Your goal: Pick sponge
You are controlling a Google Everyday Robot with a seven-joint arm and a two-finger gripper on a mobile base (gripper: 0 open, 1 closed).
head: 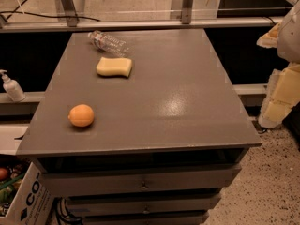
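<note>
Grey flat tabletop [183,93] fills the scene, sitting over a stack of grey drawers [140,182]. Off past the right edge, well clear of everything, hangs the robot's claw [280,86] with its yellowish foam padding; apart or together, I cannot tell. And the pale yellow soft sponge with wavy long sides [114,67] lies flat toward the far left corner. Just behind it, near the far edge, a clear plastic bottle [108,42] lies on its side. Near the left edge, closer to the front, sits a round orange fruit [81,115].
</note>
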